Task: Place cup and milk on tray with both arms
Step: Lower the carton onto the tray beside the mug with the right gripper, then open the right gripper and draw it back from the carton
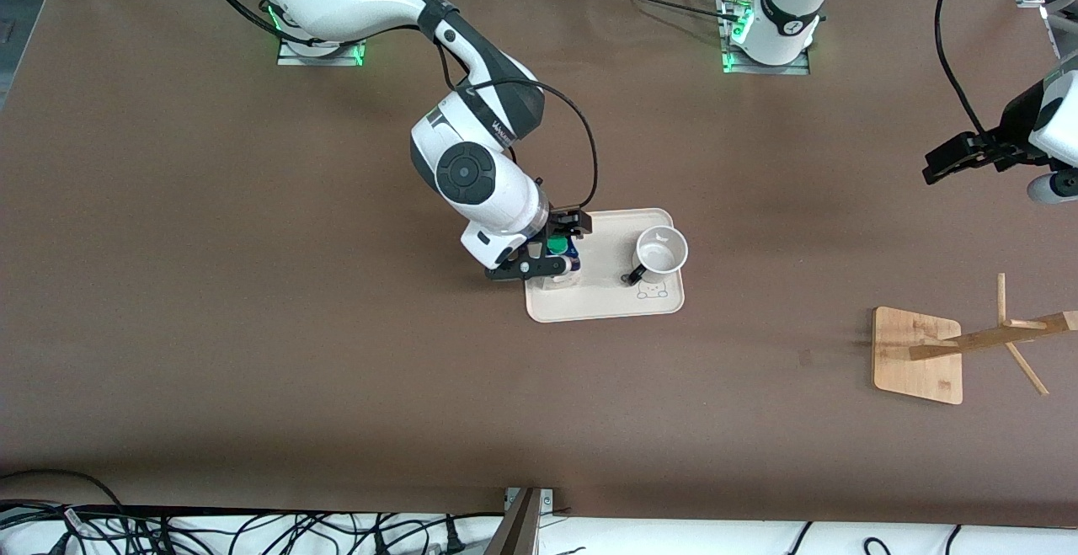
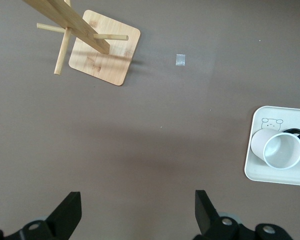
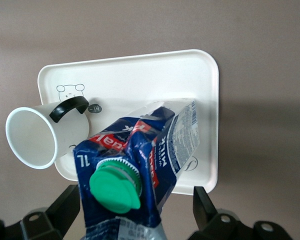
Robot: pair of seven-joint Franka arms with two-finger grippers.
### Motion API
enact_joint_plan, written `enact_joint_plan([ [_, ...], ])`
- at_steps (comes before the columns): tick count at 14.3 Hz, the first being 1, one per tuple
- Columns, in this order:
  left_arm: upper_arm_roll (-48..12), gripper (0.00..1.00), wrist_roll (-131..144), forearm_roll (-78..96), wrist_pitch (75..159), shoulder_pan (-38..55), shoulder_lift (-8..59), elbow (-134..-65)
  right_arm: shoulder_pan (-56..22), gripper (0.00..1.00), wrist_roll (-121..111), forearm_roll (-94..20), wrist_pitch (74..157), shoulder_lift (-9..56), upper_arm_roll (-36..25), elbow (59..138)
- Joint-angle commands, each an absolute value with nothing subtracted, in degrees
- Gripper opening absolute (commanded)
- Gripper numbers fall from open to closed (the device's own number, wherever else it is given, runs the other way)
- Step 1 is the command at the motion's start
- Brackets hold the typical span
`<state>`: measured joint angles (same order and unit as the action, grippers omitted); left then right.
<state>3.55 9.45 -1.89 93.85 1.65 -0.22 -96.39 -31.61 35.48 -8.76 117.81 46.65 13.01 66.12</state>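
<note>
You get even, diffuse overhead light across the brown bench [image 1: 253, 328], bright enough to read everything in the front view. Shadows are soft: a broad faint one spreads under the right arm [image 1: 472, 168], and the wooden stand [image 2: 102, 47] throws a pale blurred shadow in the left wrist view. Green lamps glow at both arm bases. The tray [image 3: 140, 75] and cup [image 3: 32, 137] come close to overexposed white in the right wrist view, with little surface detail. The milk [image 3: 135, 165] sits close to that lens, and its green cap looks slightly soft. Straight bench edges bow mildly near the front view's corners.
</note>
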Motion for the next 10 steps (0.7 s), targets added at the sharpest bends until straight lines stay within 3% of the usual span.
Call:
enact_joint_plan([
  [1,3.3,1.0,9.1,-2.5,92.5,1.5,0.4,-94.7,-31.7,1.0,39.3,-9.4,116.3,44.4,13.3,65.6],
  [6,3.3,1.0,9.1,-2.5,92.5,1.5,0.4,-94.7,-30.9,1.0,44.2,-8.3,104.7,34.9,12.0,65.5],
  [10,3.3,1.0,9.1,-2.5,92.5,1.5,0.4,-94.7,-30.6,1.0,43.2,-8.3,99.8,27.3,2.8,65.2],
])
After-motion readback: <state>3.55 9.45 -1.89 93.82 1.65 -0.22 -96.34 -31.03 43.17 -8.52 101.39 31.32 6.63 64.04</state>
